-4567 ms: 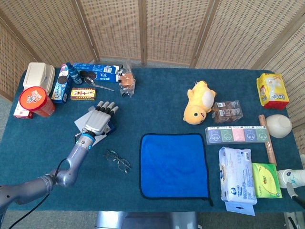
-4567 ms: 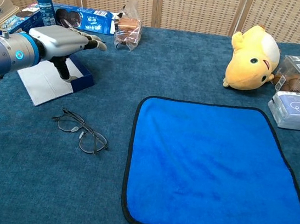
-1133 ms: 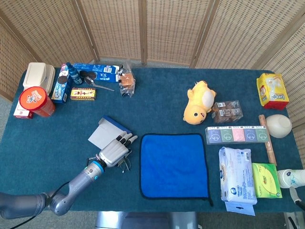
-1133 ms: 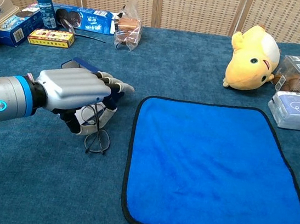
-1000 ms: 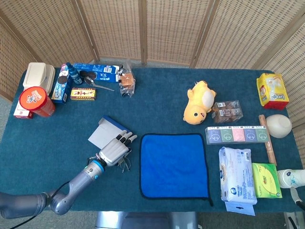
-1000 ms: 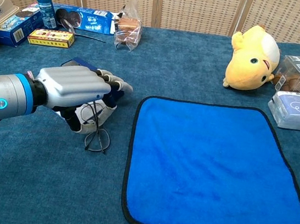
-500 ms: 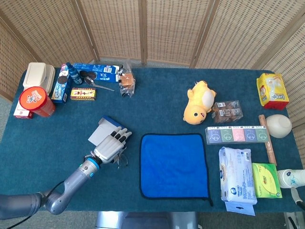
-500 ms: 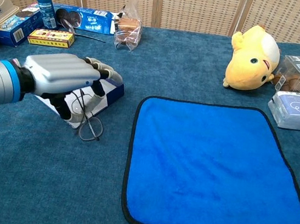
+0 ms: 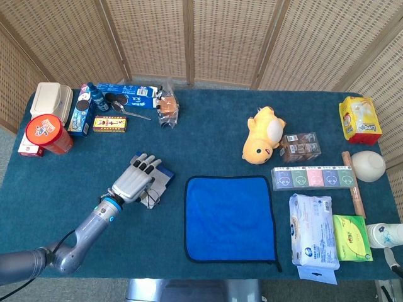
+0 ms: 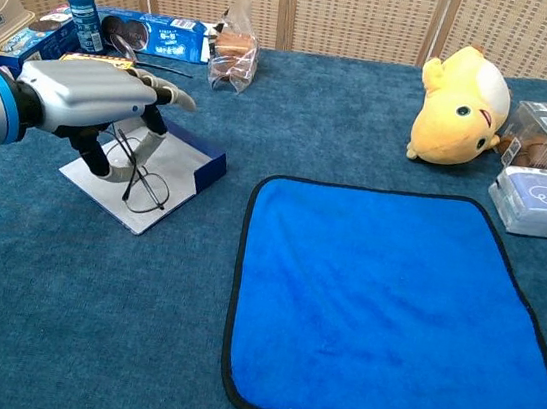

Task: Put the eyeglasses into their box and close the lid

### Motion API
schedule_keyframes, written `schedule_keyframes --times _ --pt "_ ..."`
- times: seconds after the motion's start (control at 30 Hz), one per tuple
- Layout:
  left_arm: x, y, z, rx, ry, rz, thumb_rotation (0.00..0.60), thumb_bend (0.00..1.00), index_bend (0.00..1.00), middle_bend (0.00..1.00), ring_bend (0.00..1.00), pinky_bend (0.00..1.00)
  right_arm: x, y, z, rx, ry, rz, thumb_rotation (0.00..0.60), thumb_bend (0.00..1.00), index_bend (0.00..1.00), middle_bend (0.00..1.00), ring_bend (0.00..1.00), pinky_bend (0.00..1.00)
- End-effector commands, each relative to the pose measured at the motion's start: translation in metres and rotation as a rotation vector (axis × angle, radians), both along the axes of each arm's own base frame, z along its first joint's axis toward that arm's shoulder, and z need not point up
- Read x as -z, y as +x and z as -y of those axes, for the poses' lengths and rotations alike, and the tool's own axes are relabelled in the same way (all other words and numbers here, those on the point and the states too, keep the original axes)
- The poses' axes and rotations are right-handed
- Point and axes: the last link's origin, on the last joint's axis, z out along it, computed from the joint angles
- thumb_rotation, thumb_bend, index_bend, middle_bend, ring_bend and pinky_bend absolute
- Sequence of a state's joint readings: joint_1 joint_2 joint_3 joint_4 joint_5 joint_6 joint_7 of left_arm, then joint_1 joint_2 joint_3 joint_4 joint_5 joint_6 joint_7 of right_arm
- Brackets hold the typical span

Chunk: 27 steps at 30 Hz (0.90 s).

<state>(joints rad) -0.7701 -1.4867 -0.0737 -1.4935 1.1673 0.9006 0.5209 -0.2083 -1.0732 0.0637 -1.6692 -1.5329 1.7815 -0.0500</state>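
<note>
Head view high, looking down on whole table (image 9: pixel 208 135); chest view low, near — both share blue cloth (image 9: pixel 230 217).

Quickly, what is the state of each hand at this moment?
Left hand: holding the eyeglasses, which hang above the open box.
Right hand: partly visible at the head view's lower right edge.

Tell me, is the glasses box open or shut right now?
Open: the box's white inside faces up, with the eyeglasses hanging over it.

Eyeglasses (image 10: pixel 136 177) hang over the open box (image 10: pixel 186 165), left of the cloth (image 10: pixel 392 301).
</note>
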Motion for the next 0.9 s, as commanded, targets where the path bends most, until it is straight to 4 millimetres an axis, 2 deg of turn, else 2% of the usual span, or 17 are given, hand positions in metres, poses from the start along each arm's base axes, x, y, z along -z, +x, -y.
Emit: schedule_keyframes --times 0.03,0.27,0.53,0.63,0.8,0.9 --pt "0.000 -0.001 -0.008 -0.010 0.008 -0.003 0.600 0.31 0.61 0.07 0.00 0.00 0.000 0.000 0.000 0.001 0.001 0.000 0.599 0.28 0.15 0.16 0.05 0.11" --pt "0.004 0.000 -0.028 -0.041 0.025 -0.003 0.600 0.31 0.61 0.07 0.00 0.00 0.000 0.001 0.000 0.003 0.000 -0.002 0.599 0.28 0.15 0.16 0.05 0.11" --pt "0.016 0.001 -0.036 -0.050 0.026 -0.007 0.600 0.31 0.57 0.06 0.00 0.00 0.000 0.000 -0.001 0.008 -0.002 -0.002 0.599 0.28 0.15 0.16 0.05 0.11" --pt "0.018 0.000 -0.037 -0.055 0.024 -0.012 0.600 0.30 0.49 0.04 0.00 0.00 -0.001 0.000 -0.002 0.010 -0.004 -0.002 0.600 0.28 0.15 0.16 0.05 0.11" --pt "0.017 -0.002 -0.035 -0.061 0.029 -0.017 0.600 0.30 0.27 0.02 0.00 0.00 0.000 -0.001 -0.002 0.011 -0.003 0.001 0.599 0.28 0.15 0.16 0.05 0.11" --pt "0.016 -0.002 -0.034 -0.066 0.029 -0.008 0.600 0.30 0.18 0.01 0.00 0.00 0.000 -0.002 -0.002 0.012 -0.001 0.003 0.600 0.28 0.15 0.16 0.05 0.11"
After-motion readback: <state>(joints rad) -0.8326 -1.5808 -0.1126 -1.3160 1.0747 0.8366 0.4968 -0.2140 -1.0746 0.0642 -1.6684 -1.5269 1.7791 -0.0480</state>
